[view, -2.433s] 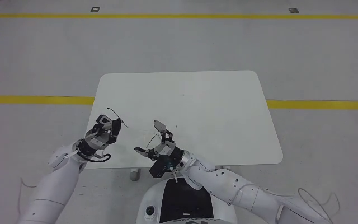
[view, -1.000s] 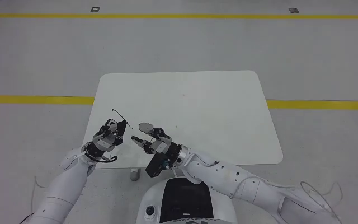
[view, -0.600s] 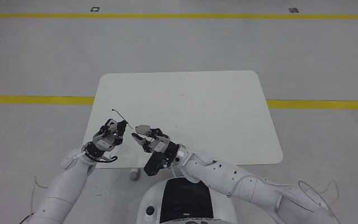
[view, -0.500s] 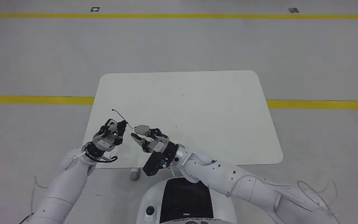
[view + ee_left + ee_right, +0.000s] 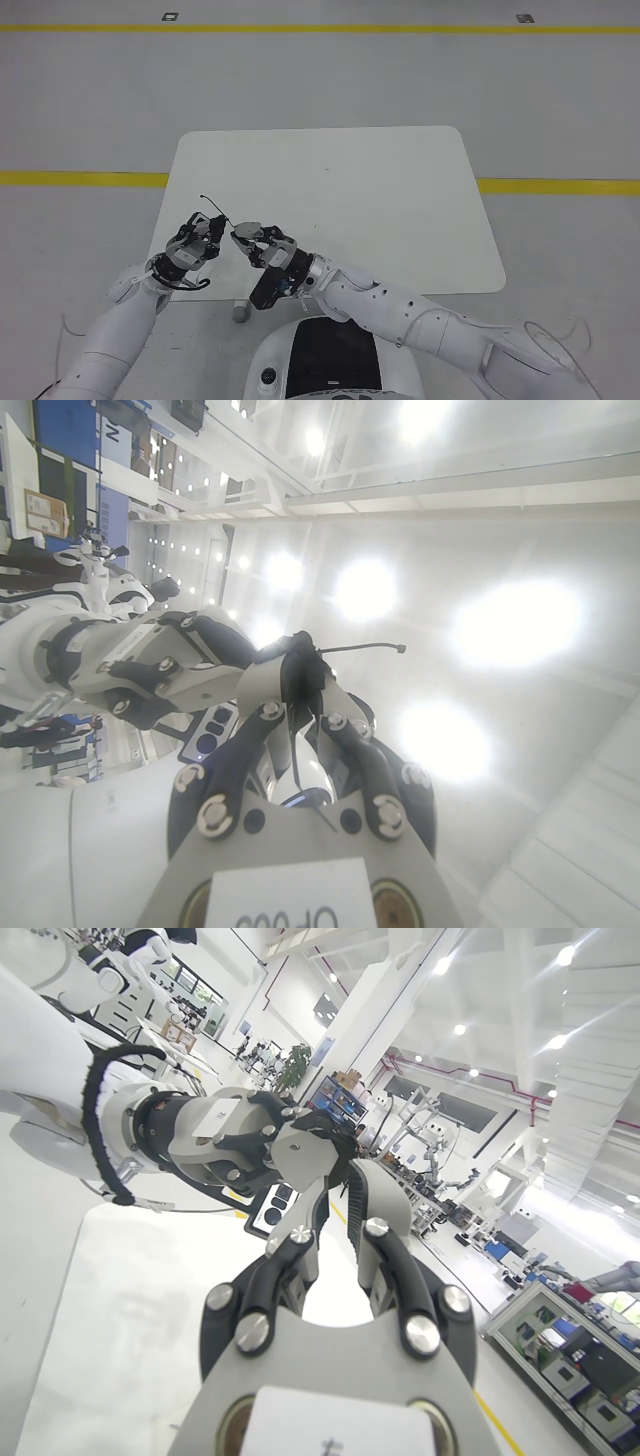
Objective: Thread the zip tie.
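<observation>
End effector, left [image 5: 210, 230]: held over the near-left part of the surface, just inside its left edge. Both fingers are pressed together on a black zip tie, and no gap shows between them in the left wrist view [image 5: 302, 672]. Zip tie [image 5: 214, 206]: thin black strap, clamped at the left fingertips. Its free length stands clear of the surface and runs away from the robot and leftward, slightly bowed, ending in a small blocky head [image 5: 400, 648] in open air. End effector, right [image 5: 246, 236]: just beside the left one, on its right, with its tips pointed toward it. The jaws stand narrowly parted, and a slim gap shows between the two fingers in the right wrist view [image 5: 341, 1174]. The tips lie close against the left fingertips where the strap is gripped; whether they touch the strap cannot be told. Surface [image 5: 400, 180]: white top with rounded corners, extending well to the right of both end effectors. Floor [image 5: 560, 90]: pale grey. A yellow line [image 5: 560, 186] shows on either side of the surface, and a far yellow line [image 5: 320, 27] runs across near the top view's upper edge. Small dark floor plate [image 5: 170, 17]: beyond the far line at the left, with another [image 5: 525, 18] at the right.
</observation>
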Available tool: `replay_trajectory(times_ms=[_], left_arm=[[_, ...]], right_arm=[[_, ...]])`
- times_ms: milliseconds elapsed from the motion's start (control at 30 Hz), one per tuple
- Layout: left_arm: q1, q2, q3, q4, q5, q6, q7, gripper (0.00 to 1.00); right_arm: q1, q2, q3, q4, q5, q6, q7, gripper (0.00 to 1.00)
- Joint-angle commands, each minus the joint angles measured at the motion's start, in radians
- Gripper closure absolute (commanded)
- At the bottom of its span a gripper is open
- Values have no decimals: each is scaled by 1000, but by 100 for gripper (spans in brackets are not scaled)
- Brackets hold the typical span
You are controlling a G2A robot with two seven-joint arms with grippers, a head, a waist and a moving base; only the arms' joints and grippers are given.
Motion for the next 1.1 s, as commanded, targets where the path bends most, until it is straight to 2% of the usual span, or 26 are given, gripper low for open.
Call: replay_trajectory(times_ms=[0, 200, 367, 600, 1067], left_arm=[[0, 0, 0, 0, 0, 0, 0, 100], [0, 0, 0, 0, 0, 0, 0, 100], [0, 0, 0, 0, 0, 0, 0, 100], [0, 0, 0, 0, 0, 0, 0, 100], [0, 0, 0, 0, 0, 0, 0, 100]], right_arm=[[0, -4, 1, 6, 0, 0, -5, 87], [-4, -12, 11, 19, 0, 0, -18, 91], [-13, -15, 24, 26, 0, 0, -38, 100], [-24, -14, 39, 33, 0, 0, -60, 100], [-53, 9, 69, 23, 0, 0, -79, 100]])
